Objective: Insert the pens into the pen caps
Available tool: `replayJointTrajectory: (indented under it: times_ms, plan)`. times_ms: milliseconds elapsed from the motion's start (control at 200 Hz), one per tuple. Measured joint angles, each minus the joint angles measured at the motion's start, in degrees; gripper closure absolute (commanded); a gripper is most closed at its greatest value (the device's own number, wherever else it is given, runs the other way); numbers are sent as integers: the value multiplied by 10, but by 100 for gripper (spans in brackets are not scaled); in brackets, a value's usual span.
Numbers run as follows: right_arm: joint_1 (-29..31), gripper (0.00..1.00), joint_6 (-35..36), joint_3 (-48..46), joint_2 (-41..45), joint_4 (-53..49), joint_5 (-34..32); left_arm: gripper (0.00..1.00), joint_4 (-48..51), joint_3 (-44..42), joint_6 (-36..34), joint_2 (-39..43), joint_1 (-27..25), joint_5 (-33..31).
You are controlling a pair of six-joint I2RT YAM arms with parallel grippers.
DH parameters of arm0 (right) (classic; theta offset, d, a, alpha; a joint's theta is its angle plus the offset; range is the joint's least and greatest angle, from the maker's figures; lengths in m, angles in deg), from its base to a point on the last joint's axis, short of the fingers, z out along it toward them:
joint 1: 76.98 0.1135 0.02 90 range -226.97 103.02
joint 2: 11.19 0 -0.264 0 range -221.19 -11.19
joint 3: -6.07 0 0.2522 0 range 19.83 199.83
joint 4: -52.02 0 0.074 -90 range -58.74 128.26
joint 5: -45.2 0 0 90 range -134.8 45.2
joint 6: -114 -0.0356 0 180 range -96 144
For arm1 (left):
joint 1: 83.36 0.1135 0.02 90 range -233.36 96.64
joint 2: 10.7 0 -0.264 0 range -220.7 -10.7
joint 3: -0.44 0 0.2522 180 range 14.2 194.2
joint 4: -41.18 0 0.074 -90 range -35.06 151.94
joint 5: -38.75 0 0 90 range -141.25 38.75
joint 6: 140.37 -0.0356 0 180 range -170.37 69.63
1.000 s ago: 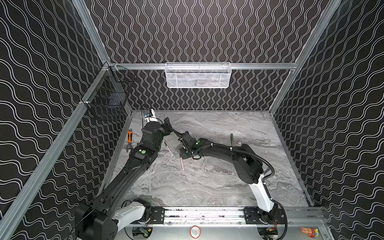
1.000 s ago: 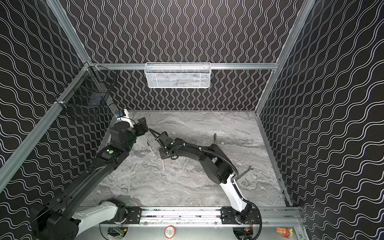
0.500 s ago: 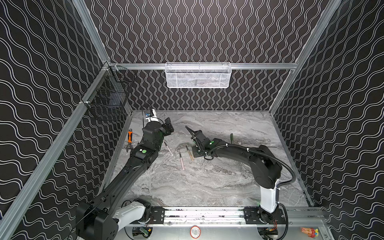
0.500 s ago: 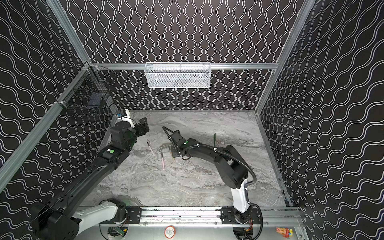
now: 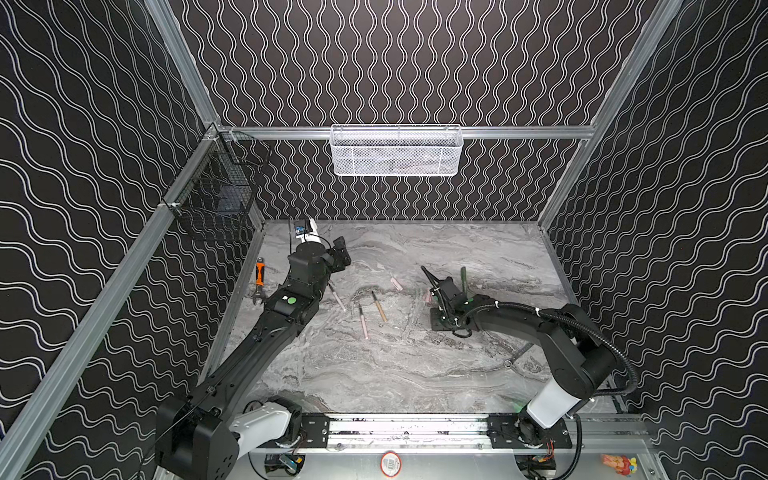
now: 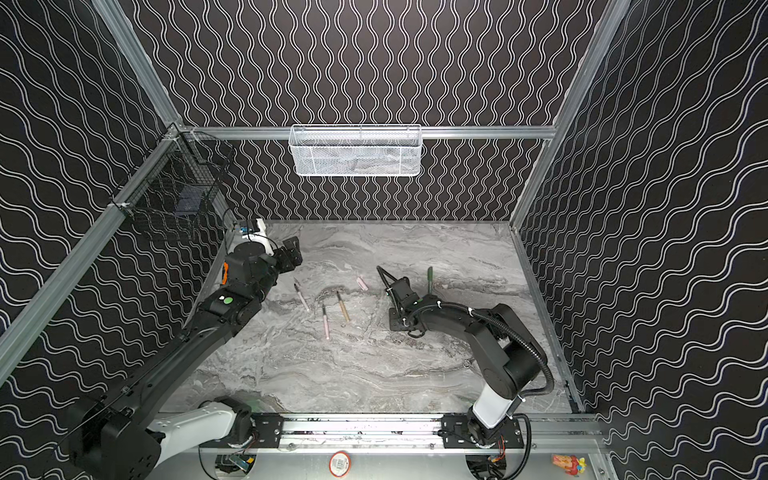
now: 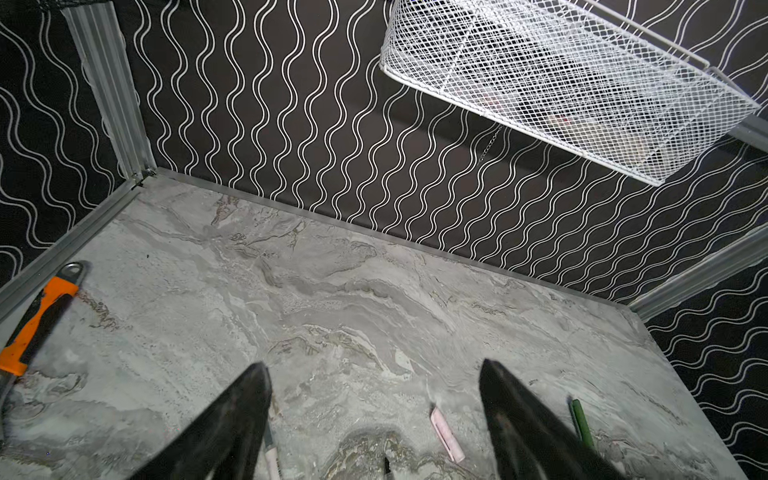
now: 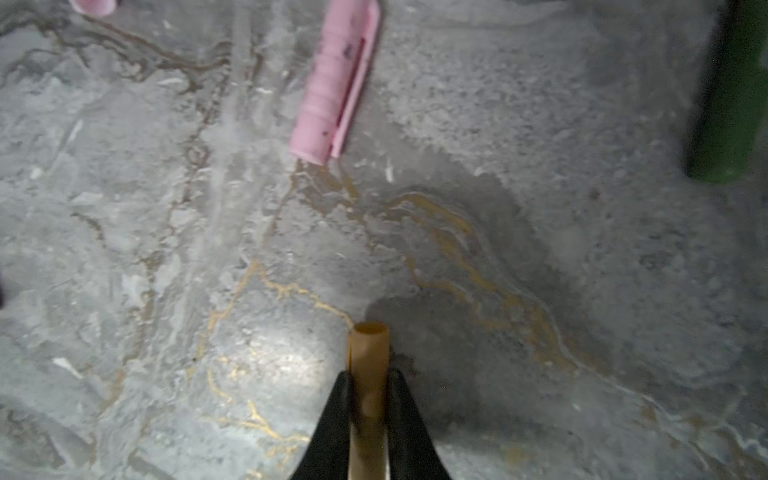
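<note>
Grey marbled worktop (image 5: 415, 374) is stretching between black walls patterned with wavy white lines, with a white mesh basket (image 5: 395, 151) hanging from the back rail and a black wire basket (image 5: 216, 203) hanging in the left corner. Over on the right, the right hand (image 8: 369, 376) is clenching a gold-tan cap (image 8: 369, 345) low over the worktop, and the cap's open end is poking out past the fingertips. A nearer pink cap (image 8: 332, 83) is lying flat just ahead of it, and a farther pink cap (image 5: 396, 284) is lying toward the middle. Between the arms, two pink pens (image 5: 336, 297) (image 5: 363, 322) and a gold-tan pen (image 5: 379, 306) are lying loose with their dark tips showing. A dark green pen (image 5: 463, 277) is resting just beside the right arm. The left hand (image 7: 372, 368) is hovering released, fingers spread wide, above the back left of the worktop, near an orange-handled wrench (image 5: 259, 282).
</note>
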State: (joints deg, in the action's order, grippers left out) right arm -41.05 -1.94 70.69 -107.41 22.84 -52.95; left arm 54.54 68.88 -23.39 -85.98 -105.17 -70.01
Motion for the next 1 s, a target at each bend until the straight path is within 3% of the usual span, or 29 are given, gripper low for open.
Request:
replayJointTrajectory:
  times_ms: [340,586,816,996]
  plan:
    - [-3,64,0,7,4,1,10,16,1,0,0,-7,0,10]
    - [34,62,6,110,34,-49,-20,16,1,1,0,-5,0,12]
    - [125,63,13,272,-126,-61,-13,16,5,2,0,8,0,4]
    - [134,64,13,364,-232,-64,-8,16,7,2,0,14,0,-4]
